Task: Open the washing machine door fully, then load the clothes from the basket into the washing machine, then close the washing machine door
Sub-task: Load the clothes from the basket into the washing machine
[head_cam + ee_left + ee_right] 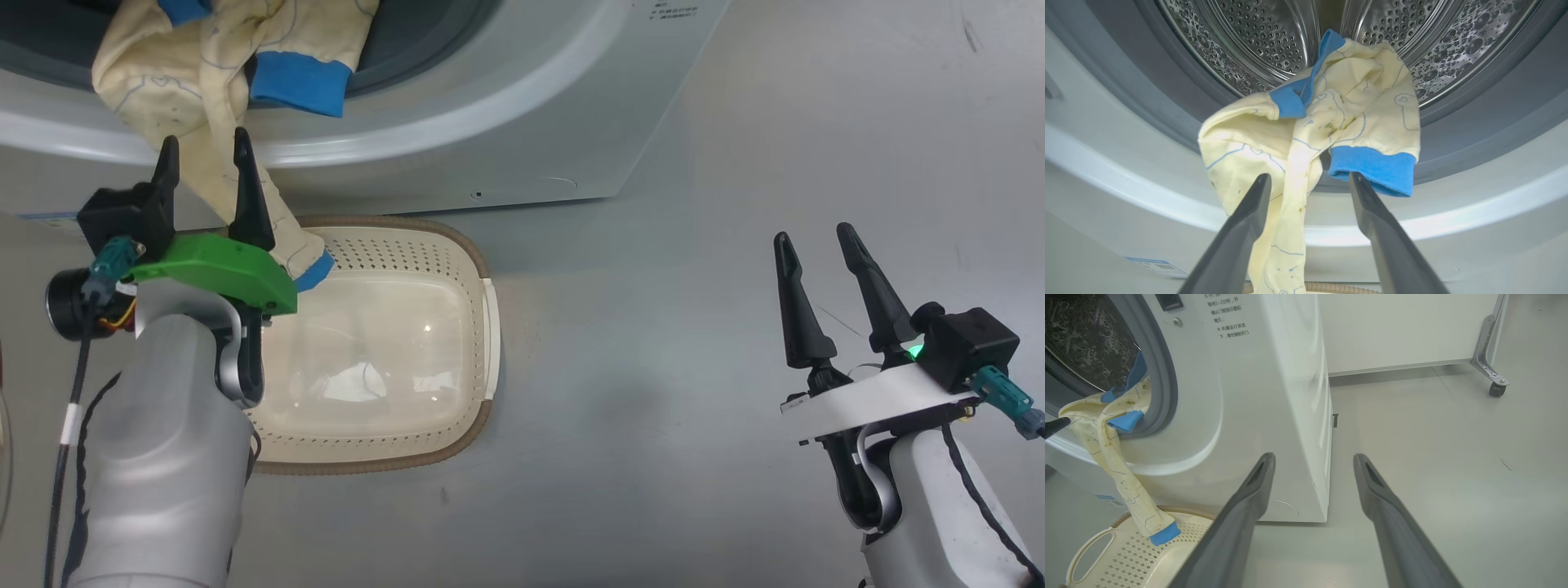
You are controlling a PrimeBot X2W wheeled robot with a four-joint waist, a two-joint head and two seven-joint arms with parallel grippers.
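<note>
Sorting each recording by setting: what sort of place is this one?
Probably a lab or test space set up for laundry, not a home: a white front-loading washing machine stands on a bare grey floor, and a plain white panel with a caster foot stands beyond it.

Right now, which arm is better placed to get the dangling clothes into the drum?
Left. The open left hand straddles the clothes hanging from the washing machine opening into the basket; the right hand is open over the floor, well aside.

A matt cream-yellow cloth garment [1372, 110] is draping from the shiny perforated steel drum [1257, 28] of the glossy white washing machine [522, 122]; below the machine, a smooth cream plastic basket [392, 245] is gleaming.
</note>
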